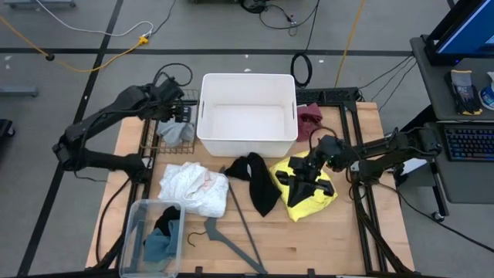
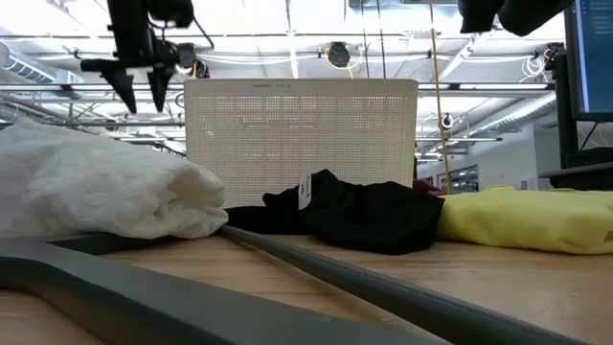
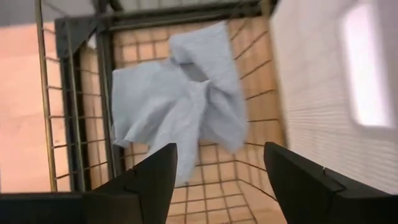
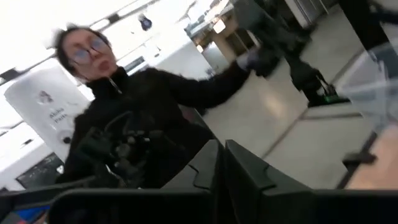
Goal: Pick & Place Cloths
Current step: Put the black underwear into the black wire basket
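The grey cloth [image 1: 176, 131] [image 3: 180, 99] lies crumpled on a wire grid beside the white bin's left wall. My left gripper [image 1: 181, 117] [image 2: 142, 96] [image 3: 217, 152] hangs open above it, fingers pointing down, clear of it. My right gripper [image 1: 306, 181] [image 4: 222, 149] is shut, raised over the yellow cloth [image 1: 312, 197] [image 2: 527, 218], holding nothing. The white cloth [image 1: 193, 188] [image 2: 96, 187] and the black cloth [image 1: 258, 181] [image 2: 354, 211] lie on the table. The maroon cloth [image 1: 311, 116] lies at the bin's right. A teal cloth [image 1: 158, 245] sits in a clear container.
The white bin [image 1: 247, 81] [image 2: 302, 139] stands at the table's far middle. A clear container [image 1: 147, 208] sits at the near left, with a dark cloth [image 1: 167, 224] in it too. A grey hanger [image 1: 235, 228] lies near the front. A person [image 4: 143, 118] shows beyond the table.
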`<move>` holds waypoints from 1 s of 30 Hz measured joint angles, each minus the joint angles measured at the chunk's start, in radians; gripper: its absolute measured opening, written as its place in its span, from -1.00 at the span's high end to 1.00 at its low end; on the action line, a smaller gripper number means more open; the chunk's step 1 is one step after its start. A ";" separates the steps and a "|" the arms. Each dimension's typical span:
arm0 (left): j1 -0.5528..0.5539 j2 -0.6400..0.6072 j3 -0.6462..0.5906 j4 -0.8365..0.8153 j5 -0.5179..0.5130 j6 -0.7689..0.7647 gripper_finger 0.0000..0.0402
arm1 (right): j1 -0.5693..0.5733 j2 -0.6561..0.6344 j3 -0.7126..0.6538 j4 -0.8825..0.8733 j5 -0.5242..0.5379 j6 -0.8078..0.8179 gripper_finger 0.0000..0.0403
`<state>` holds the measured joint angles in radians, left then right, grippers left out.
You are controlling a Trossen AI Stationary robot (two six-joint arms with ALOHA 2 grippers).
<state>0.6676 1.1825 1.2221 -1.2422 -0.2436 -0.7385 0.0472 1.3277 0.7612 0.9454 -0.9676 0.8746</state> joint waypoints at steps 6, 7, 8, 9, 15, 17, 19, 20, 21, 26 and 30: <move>-0.131 -0.131 0.000 0.107 -0.020 0.028 -0.01 | 0.032 0.000 0.000 -0.142 0.101 -0.148 0.98; -0.153 -0.149 0.000 0.129 -0.018 0.049 0.03 | 0.038 0.000 0.000 -0.155 0.114 -0.172 0.99; -0.176 -0.167 0.000 0.149 -0.006 0.076 0.08 | 0.044 0.000 0.000 -0.174 0.132 -0.196 0.99; -0.197 -0.183 0.000 0.171 0.017 0.112 0.12 | 0.051 0.000 0.001 -0.194 0.158 -0.218 0.99; -0.323 -0.253 0.000 0.323 0.117 0.300 0.39 | 0.109 0.000 0.048 -0.428 0.333 -0.357 1.00; -0.365 -0.271 0.000 0.381 0.125 0.352 0.48 | 0.139 0.000 0.094 -0.571 0.415 -0.421 1.00; -0.399 -0.288 0.000 0.429 0.140 0.401 0.56 | 0.175 0.000 0.152 -0.731 0.527 -0.478 1.00; -0.413 -0.296 0.000 0.446 0.150 0.424 0.60 | 0.193 0.000 0.183 -0.809 0.593 -0.502 1.00; -0.426 -0.303 0.000 0.457 0.160 0.443 0.64 | 0.213 0.000 0.215 -0.883 0.666 -0.522 1.00; -0.479 -0.355 -0.056 0.541 0.208 0.487 0.85 | 0.302 0.000 0.336 -1.120 1.026 -0.571 1.00; -0.513 -0.403 -0.132 0.615 0.219 0.491 0.98 | 0.335 0.000 0.362 -1.145 1.184 -0.552 1.00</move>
<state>0.1543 0.7799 1.0896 -0.6269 -0.0250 -0.2478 0.3820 1.3277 1.1229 -0.1997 0.2163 0.3231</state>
